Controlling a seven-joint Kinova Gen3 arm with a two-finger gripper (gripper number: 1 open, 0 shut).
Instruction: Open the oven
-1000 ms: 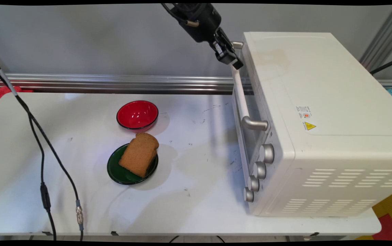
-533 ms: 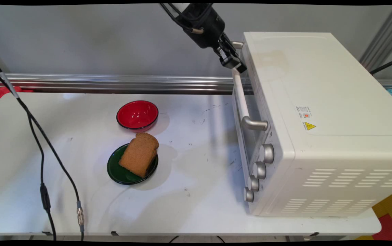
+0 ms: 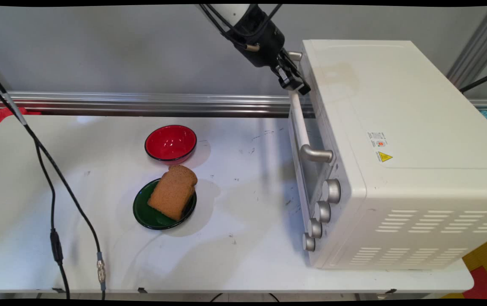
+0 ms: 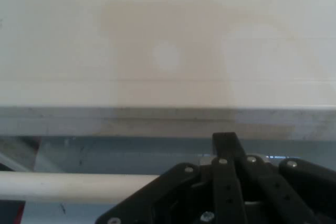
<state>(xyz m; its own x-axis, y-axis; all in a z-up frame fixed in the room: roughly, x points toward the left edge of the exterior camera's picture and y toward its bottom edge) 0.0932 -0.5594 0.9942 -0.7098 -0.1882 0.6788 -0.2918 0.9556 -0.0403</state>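
Note:
My black gripper (image 3: 302, 88) is at the far end of the white oven's (image 3: 396, 127) door handle (image 3: 301, 123), right by the door's top edge. In the hand view the fingers (image 4: 224, 139) stand together, shut, with the pale handle bar (image 4: 73, 187) running off to the left from under the linkage. The oven's cream top (image 4: 168, 51) fills the view above it. The door looks closed. Whether the fingers touch the handle or sit just behind it, I cannot tell.
A slice of brown bread (image 3: 173, 191) lies on a green plate (image 3: 143, 216) mid-table, with a red bowl (image 3: 170, 143) behind it. Several silver knobs (image 3: 322, 210) line the oven's front. Black cables (image 3: 52, 178) hang at the left. A metal rail (image 3: 141, 104) runs along the back.
The gripper has moved a little to the right and down, closer to the oven's top edge and the handle's far end. Bread, plate and bowl have stayed put.

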